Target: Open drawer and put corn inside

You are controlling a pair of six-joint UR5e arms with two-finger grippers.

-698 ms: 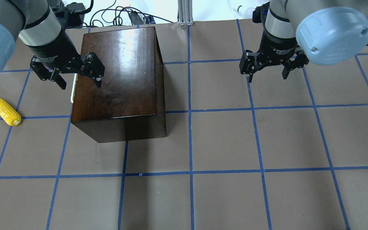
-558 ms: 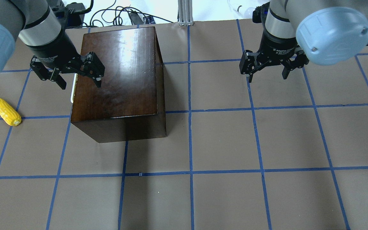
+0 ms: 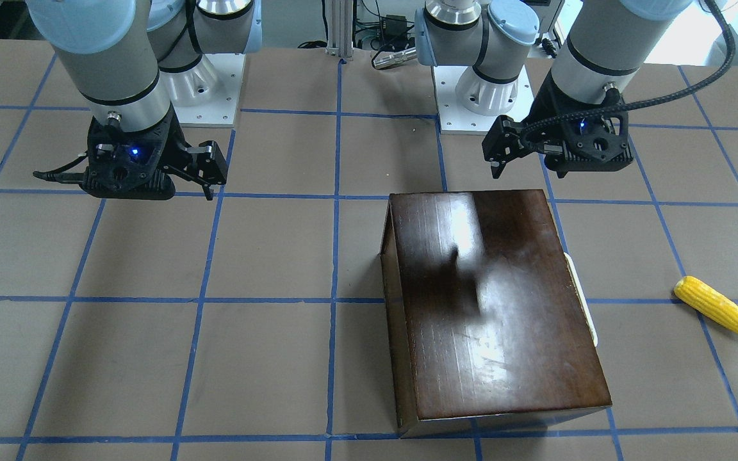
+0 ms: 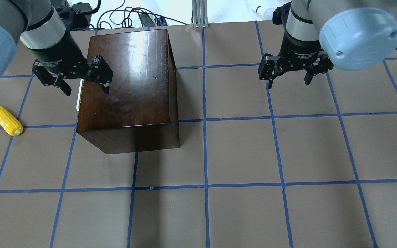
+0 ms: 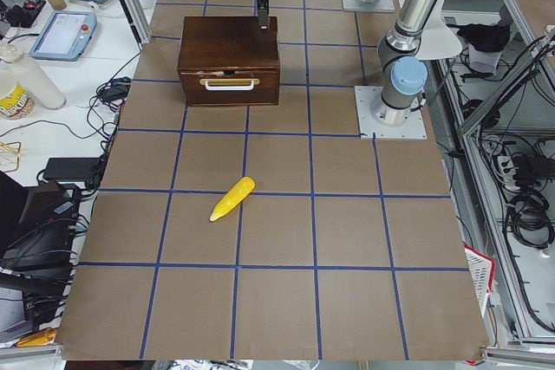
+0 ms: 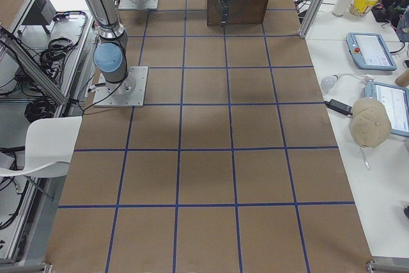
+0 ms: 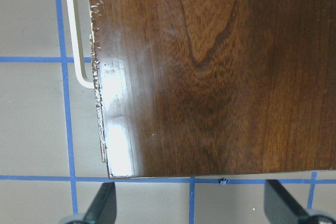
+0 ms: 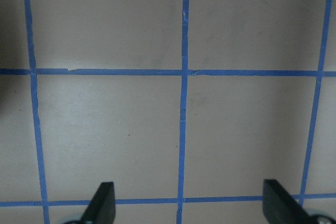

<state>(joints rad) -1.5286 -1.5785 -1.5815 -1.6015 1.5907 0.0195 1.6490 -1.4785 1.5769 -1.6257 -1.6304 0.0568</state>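
The dark-brown box [image 4: 126, 79] stands on the table, and it also shows in the front-facing view [image 3: 491, 301]. Its drawer is shut, and the drawer's front panel [image 5: 229, 91] faces the corn side. The whitish handle [image 4: 78, 100] sticks out there, and it also shows in the left wrist view [image 7: 73, 35]. The yellow corn [image 4: 7, 120] lies on the table to the left of the box, apart from it. My left gripper [image 4: 87, 89] is open and empty, and hovers over the box's top edge above the handle. My right gripper [image 4: 288, 83] is open and empty over bare table.
The table is brown paper with a blue tape grid. The arm bases [image 3: 202, 83] are bolted on at the robot side. Cables and a metal post [image 4: 200, 13] sit beyond the far edge. Tablets and cups [image 5: 74, 32] lie on side benches off the table.
My left gripper has not moved. The box, the corn and my right gripper have not moved.
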